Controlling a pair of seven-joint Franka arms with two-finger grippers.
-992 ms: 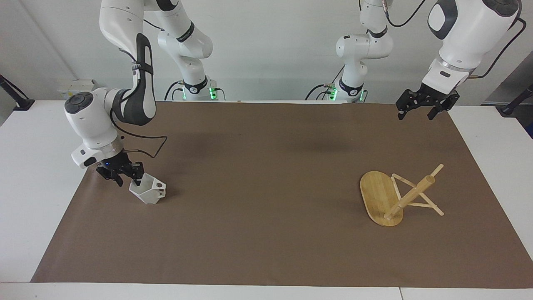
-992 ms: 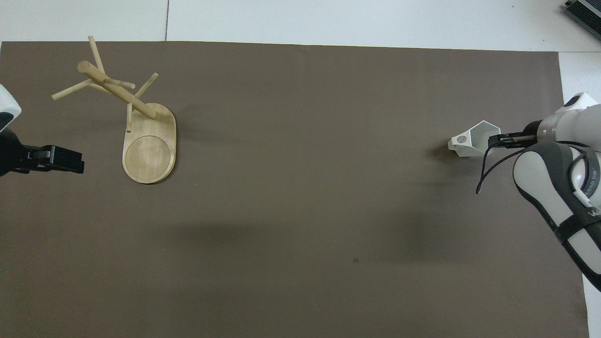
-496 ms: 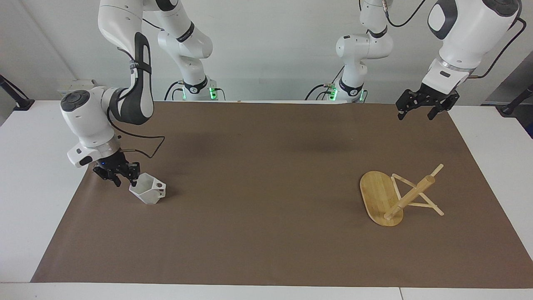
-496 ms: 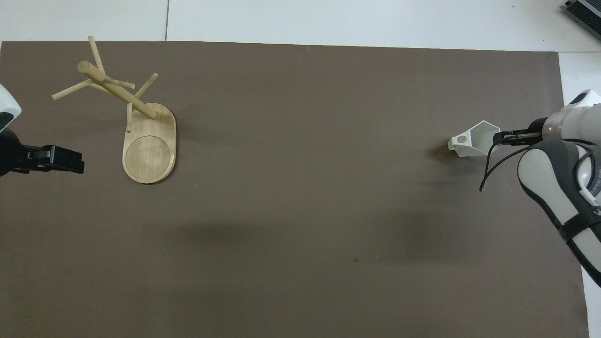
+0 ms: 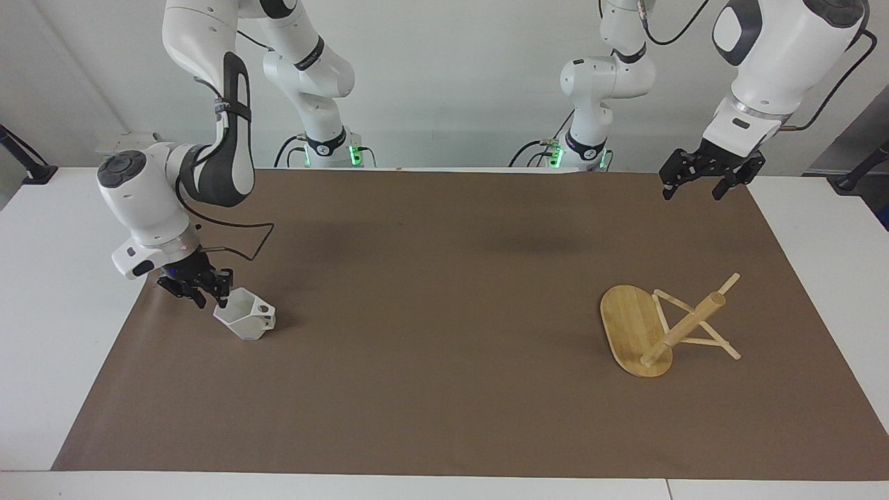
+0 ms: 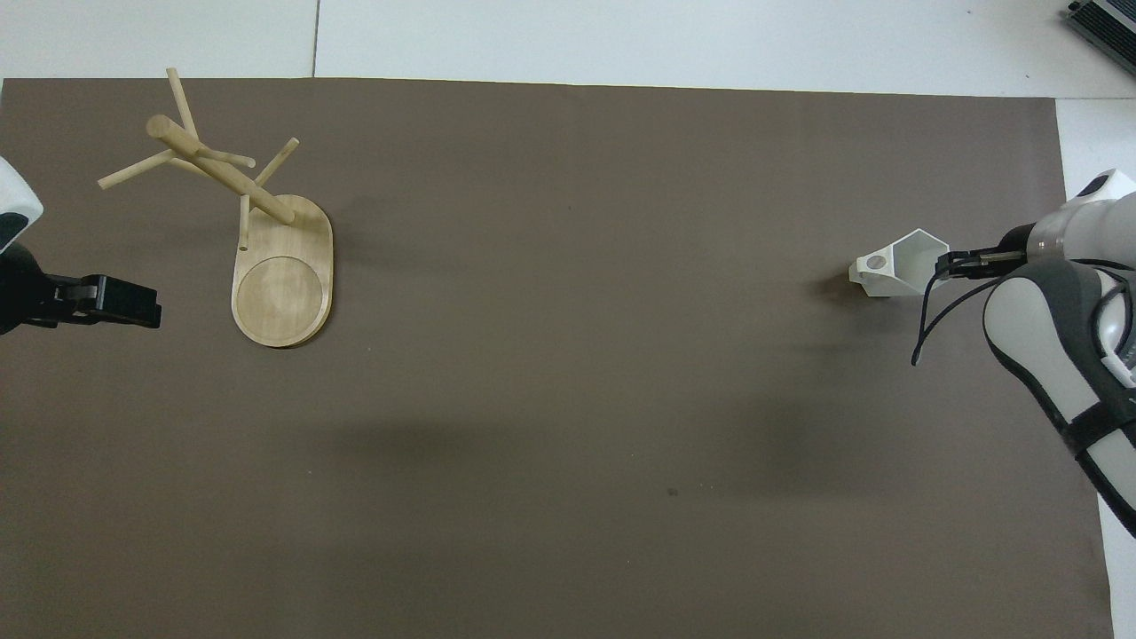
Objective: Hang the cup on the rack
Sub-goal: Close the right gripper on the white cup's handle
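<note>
The right gripper (image 5: 208, 297) sits low at the right arm's end of the brown mat (image 5: 444, 312), its dark fingers still closing, part open, at the rim of the cup (image 5: 244, 321), at the side away from the handle. The cup is white and faceted, tilted, with its blocky pierced handle pointing away from the gripper toward the middle of the table; its hexagonal mouth is open upward and nothing shows inside it in the overhead view (image 6: 903, 271). Whether its bottom touches the mat or hangs just above it cannot be told. The rack (image 5: 660, 330) lies well apart from that gripper, at the left arm's end of the mat, with its oval bamboo base flat on the mat and its post and pegs leaning away from the cup; no cup hangs on any peg. The left gripper (image 5: 701, 182) waits in the air over the mat's edge at its own end, fingers spread apart, grasping nothing.
</note>
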